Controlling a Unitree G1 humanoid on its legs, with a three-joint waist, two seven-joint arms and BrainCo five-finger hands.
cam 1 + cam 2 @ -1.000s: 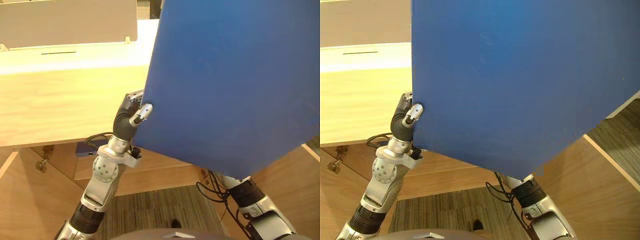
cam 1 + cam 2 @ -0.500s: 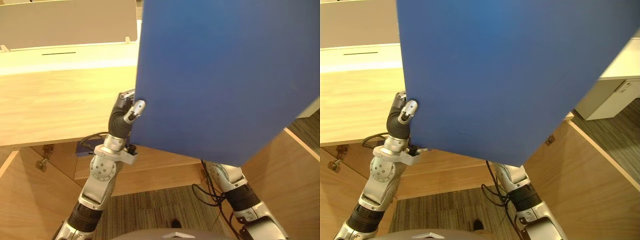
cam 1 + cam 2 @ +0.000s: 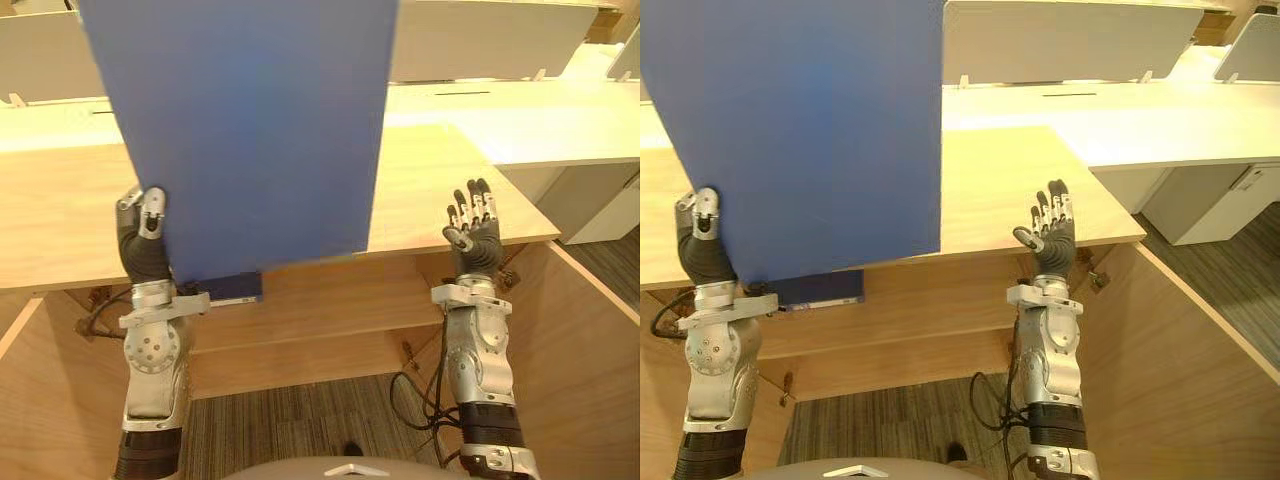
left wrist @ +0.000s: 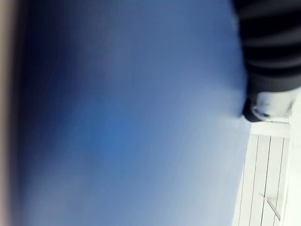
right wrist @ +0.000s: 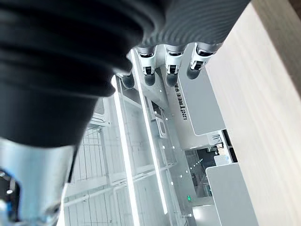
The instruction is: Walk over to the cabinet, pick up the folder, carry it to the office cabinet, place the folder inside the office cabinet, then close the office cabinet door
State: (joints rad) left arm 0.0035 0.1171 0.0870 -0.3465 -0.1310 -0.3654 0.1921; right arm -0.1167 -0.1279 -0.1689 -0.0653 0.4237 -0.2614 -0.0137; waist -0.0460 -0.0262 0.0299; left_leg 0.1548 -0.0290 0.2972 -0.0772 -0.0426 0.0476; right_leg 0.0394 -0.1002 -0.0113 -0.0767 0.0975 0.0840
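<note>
In the left eye view, the blue folder [image 3: 250,130] stands upright in the air over the front edge of the wooden cabinet top [image 3: 440,190], toward its left end, with its flat face to the camera. The left hand [image 3: 143,245] has it by the lower left edge. The thumb [image 3: 152,208] is curled onto the front face and the fingers pass behind the sheet, so the folder is pinched there. The right hand [image 3: 476,232] is raised at the front edge near the right corner, well apart from the folder. Its fingers are straight, point up and hold nothing. Under the front edge, just below the folder's bottom, a dark blue item [image 3: 232,288] lies inside the cabinet.

In the right eye view, the folder hides the left part of the cabinet top, and its lower edge hangs about level with the front edge. A wooden door [image 3: 1200,350] is swung out at the cabinet's right side. Behind the back edge of the top is a white desk [image 3: 1160,110] with a grey divider [image 3: 1060,40].

In the left wrist view, the folder's blue face lies close against the camera, beside the left hand's dark ribbed cover. The fingers cannot be made out here.

In the right wrist view, the right hand's fingers [image 5: 170,66] reach out in a straight row past the cover, with nothing in them. The pale wood of the top shows beyond them.
</note>
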